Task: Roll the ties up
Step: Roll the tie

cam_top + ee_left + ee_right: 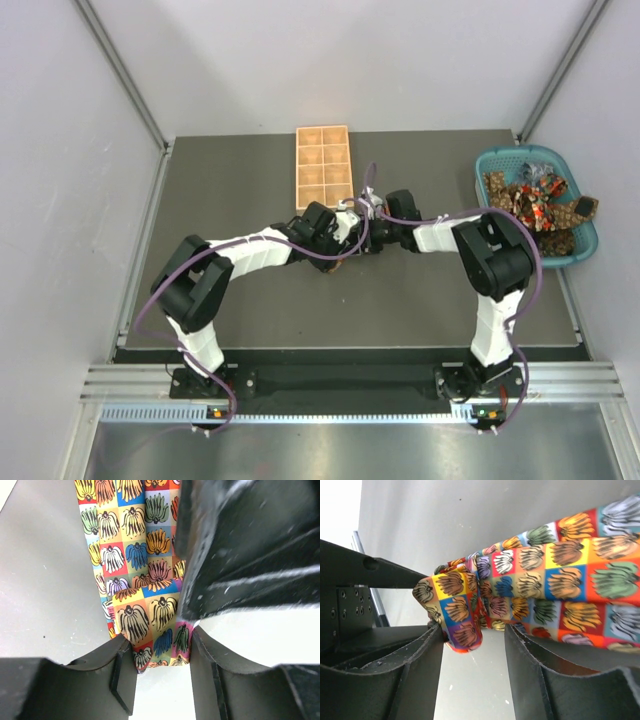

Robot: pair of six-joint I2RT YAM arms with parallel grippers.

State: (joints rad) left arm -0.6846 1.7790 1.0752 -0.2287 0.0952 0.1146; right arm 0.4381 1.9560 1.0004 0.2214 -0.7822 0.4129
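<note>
Left hand: the left hand (pixel 157 655) is low over the grey table (pixel 250 300) at its centre. Its fingers are set at a narrow gap that the cloth fills from side to side. They pinch it.
Tie: the banana-print tie (pixel 135 555) lies on the table with one end folded over. Its narrow end is between the left fingers and its long axis runs straight ahead from them. In the top view the two arms hide nearly all of it.
Right hand: the right hand (pixel 472 640) is narrowly parted over a folded, bunched end of the same tie. The fold lies against one finger with bare table showing beside the other, so it looks unclamped. The strip runs off sideways from there.
Nearer arm: neither. Both hands meet over the tie, just in front of the tray.
Tray: the wooden tray (pixel 322 165) stands at the far middle, its compartments apparently bare.
Basket: the teal basket (pixel 478 185) sits at the right edge and holds a heap of ties (pixel 535 200), tangled and unrolled.
</note>
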